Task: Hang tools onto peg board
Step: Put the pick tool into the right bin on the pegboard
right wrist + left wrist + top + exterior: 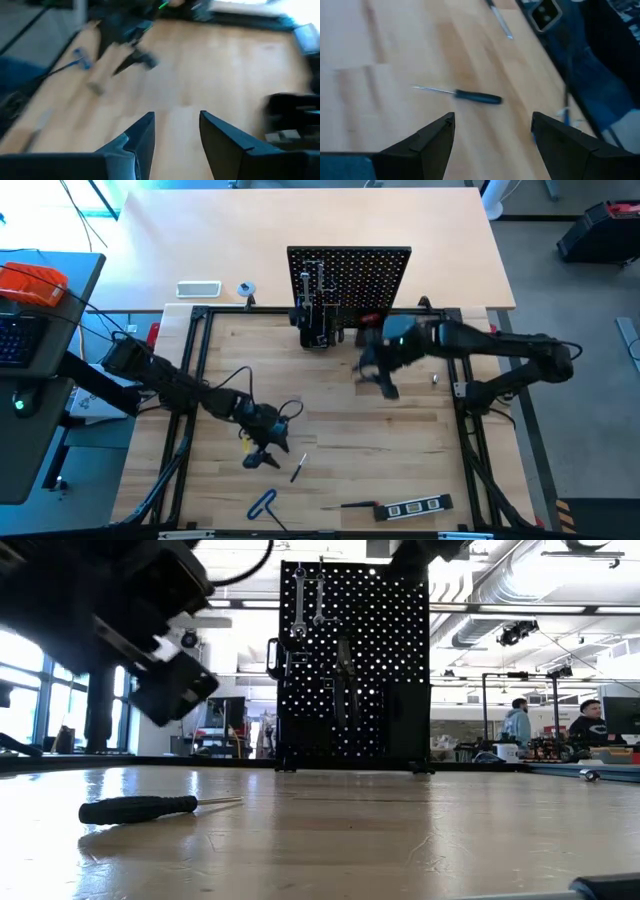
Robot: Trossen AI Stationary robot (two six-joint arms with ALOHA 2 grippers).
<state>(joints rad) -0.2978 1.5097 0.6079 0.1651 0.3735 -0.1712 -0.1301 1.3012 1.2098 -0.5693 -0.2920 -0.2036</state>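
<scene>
Robotics lab or workshop. Butcher-block table (330, 420) boxed by a black metal frame (190, 380). Beyond its far edge: open hall with exposed ceiling ducts (530, 565), tall windows (30, 690), benches crowded with equipment (550, 748), two people (518, 723) there. Keyboard (15, 340) on a side desk by the table's left edge.

The right wrist view is smeared by blur: the blue-handled hex key (79, 57) and the left gripper (131, 56) are only rough shapes, and a dark object (292, 107) at the side cannot be identified. In the low view the right gripper is cropped by the frame's top. From above, tools on the peg board (350, 275) are too small to distinguish.
</scene>
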